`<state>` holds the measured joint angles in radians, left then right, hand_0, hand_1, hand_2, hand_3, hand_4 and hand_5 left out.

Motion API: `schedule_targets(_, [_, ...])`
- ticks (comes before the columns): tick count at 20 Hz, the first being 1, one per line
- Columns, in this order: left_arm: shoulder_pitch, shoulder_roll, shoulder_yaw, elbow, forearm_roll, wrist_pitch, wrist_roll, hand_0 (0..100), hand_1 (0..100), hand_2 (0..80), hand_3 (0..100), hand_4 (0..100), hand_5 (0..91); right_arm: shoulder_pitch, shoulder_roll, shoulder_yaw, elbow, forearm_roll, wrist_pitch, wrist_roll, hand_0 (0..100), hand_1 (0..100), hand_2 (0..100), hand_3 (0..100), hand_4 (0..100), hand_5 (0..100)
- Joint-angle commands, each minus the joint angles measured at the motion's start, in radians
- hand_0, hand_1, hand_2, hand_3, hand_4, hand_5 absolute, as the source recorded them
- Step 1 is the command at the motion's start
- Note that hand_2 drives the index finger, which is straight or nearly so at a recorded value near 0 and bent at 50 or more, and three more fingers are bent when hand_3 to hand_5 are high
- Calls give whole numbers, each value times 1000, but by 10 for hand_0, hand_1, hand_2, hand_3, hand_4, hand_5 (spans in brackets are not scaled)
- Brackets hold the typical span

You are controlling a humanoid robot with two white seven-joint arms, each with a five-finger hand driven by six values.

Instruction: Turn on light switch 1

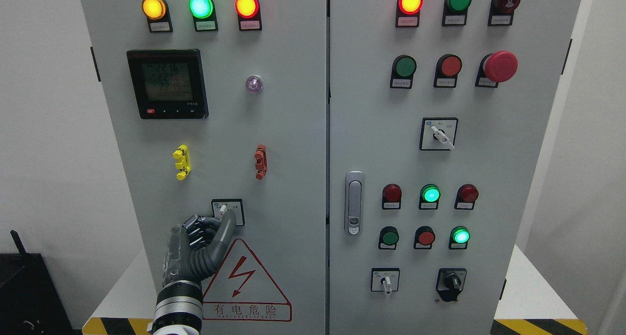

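The fingers (201, 229) on the left hand (195, 249) are mostly curled into a loose fist, with one digit stuck out and up so its tip sits right at the little white lever of the switch (227, 211). Looks like it's touching the lever, but I can't tell for sure, nor whether the lever is actually being pinched. The switch sits in a small square plate low on the left door (283, 144) of a grey cabinet, just above the red-bordered warning triangle (246, 286) with the lightning bolt.

Moving out from there: a yellow clip (181, 162) and a red clip (261, 162) sit higher on the same door, then a black meter (167, 84) with a lit display. Along the top are three glowing lamps, amber (153, 7), green (201, 6) and orange-red (247, 5).

The right door (528, 178) has the door handle (353, 203) near its left edge, plus rows of lamps and buttons, a big red mushroom button (501, 66) and a few more rotary switches.
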<state>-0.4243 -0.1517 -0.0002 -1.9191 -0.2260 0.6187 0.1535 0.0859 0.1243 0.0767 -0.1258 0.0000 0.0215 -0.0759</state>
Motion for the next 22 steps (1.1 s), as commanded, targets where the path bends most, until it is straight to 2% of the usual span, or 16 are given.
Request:
schedule_targets(1, [-1,0,23,0,0,-1,0,430,537,594,867,880,826,0,0,0,0,-25,0,1,0,0,0,0,0,0])
schedule_targets(22, [-1,0,19,0,4,-1,-2,561,529,596,876,890,833,0,0,0,0,-25,0,1,0,0,0,0,0,0])
